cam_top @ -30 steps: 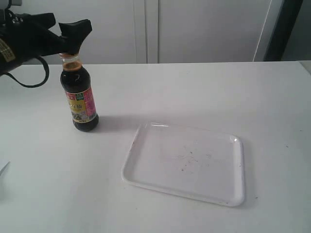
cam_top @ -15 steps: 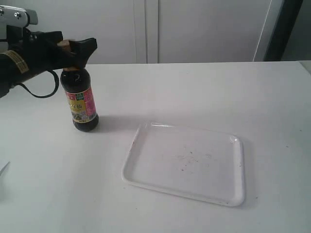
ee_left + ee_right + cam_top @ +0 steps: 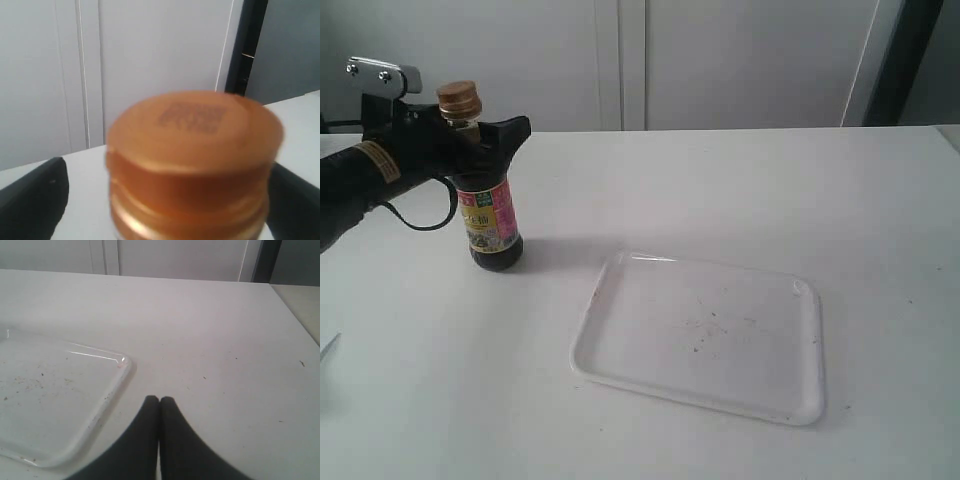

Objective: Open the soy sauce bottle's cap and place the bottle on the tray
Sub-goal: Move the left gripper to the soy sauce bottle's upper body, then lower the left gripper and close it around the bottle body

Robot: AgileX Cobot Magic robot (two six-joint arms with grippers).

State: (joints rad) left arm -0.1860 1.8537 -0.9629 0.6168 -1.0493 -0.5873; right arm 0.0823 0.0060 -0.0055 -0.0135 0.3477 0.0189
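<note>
The soy sauce bottle (image 3: 491,218) stands upright on the white table, left of the tray (image 3: 800,395). Its golden-orange cap (image 3: 459,99) is closed. My left gripper (image 3: 480,136) reaches in from the left and straddles the bottle just below the cap, at the neck. In the left wrist view the cap (image 3: 194,145) fills the middle, blurred, with a black finger (image 3: 32,195) wide on either side, so the jaws stand open. The right gripper (image 3: 160,400) is shut with nothing in it, low over the table beside a corner of the tray (image 3: 116,386). It does not show in the exterior view.
The tray (image 3: 610,375) is flat, white and speckled, with nothing on it. White cabinet doors (image 3: 720,60) stand behind the table. The table's right edge (image 3: 295,320) shows in the right wrist view.
My left gripper has come down from above the cap to below it, so the cap now shows above the fingers. The bottle and the tray have not moved.
</note>
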